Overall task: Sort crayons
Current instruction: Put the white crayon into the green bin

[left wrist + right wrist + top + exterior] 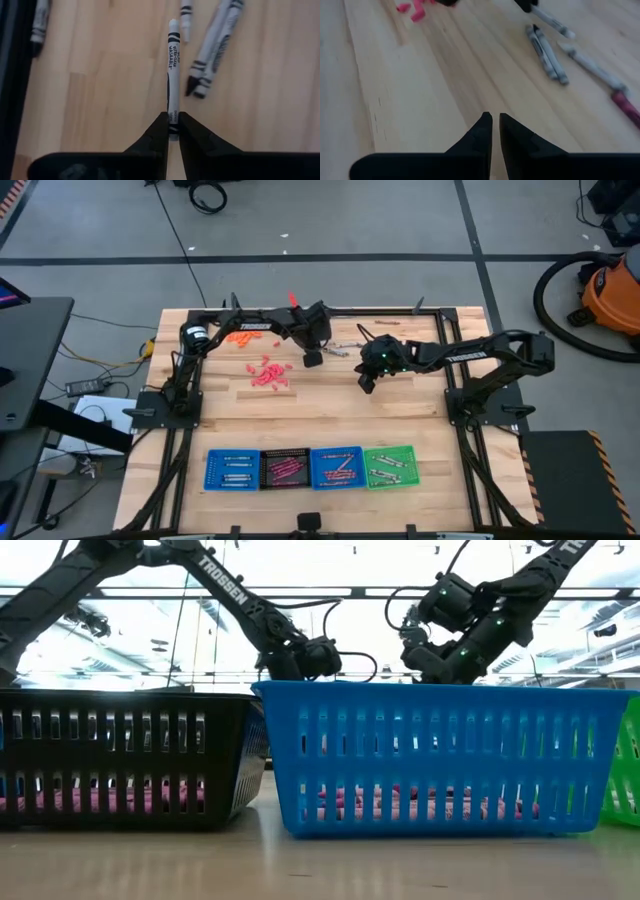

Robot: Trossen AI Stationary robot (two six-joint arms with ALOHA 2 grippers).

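Bright backlight from ceiling strips is glaring behind the silhouetted arms in the low view, while soft even light is falling on the worktop (pixel 330 420).

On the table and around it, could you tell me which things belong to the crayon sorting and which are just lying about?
Job:
- grey crayon held by left gripper
- loose grey crayons
- pink crayon pile
- trays

Lying about:
- orange vacuum
- floor cables

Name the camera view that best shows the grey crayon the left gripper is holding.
Left wrist view: the grey crayon fills it, pinched at one end by the left gripper. The high view shows only the gripper; the low view doesn't show it, and the right wrist view shows it only at the top.
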